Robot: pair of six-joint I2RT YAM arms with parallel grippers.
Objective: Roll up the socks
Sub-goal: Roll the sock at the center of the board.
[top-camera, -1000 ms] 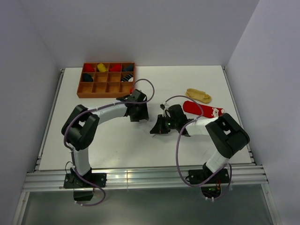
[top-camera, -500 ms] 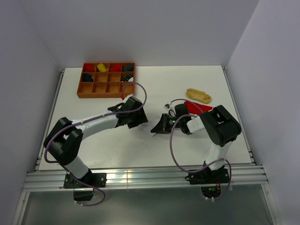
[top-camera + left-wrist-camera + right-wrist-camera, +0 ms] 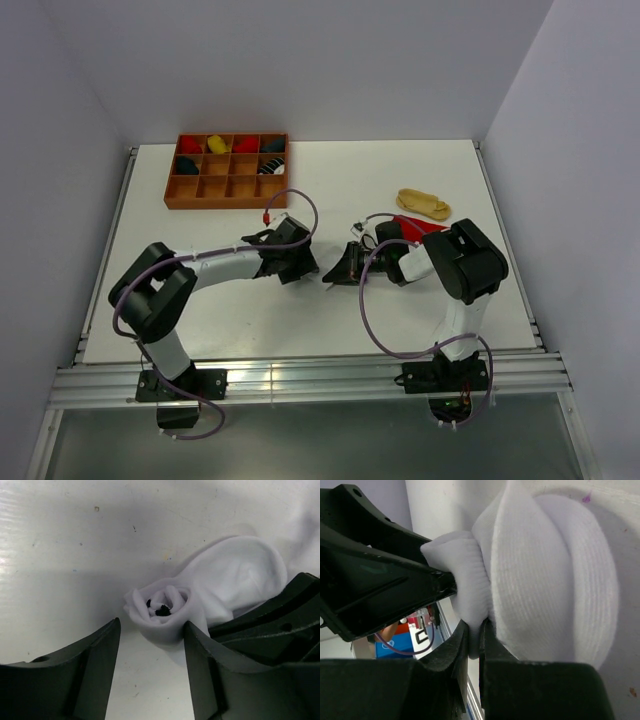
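Note:
The white sock (image 3: 167, 611) lies on the table, wound into a small roll with black showing at its centre and its loose end (image 3: 240, 575) spread behind. My left gripper (image 3: 152, 626) is open; its jaws straddle the near side of the roll and the right finger (image 3: 200, 650) touches the fabric. My right gripper (image 3: 476, 642) is shut on a fold of the white sock (image 3: 545, 580). In the top view the two grippers (image 3: 305, 265) (image 3: 338, 272) meet tip to tip and hide that sock. The red sock (image 3: 412, 224) and the tan-yellow sock (image 3: 423, 204) lie behind the right arm.
A brown wooden compartment tray (image 3: 228, 190) stands at the back left with several rolled socks in its far cells. Grey walls close in both sides, and a metal rail runs along the near table edge.
My left gripper has moved slightly nearer, still beside the right gripper, and its elbow has shifted. The right gripper has stayed in place, shut on the sock, while its arm folded in.

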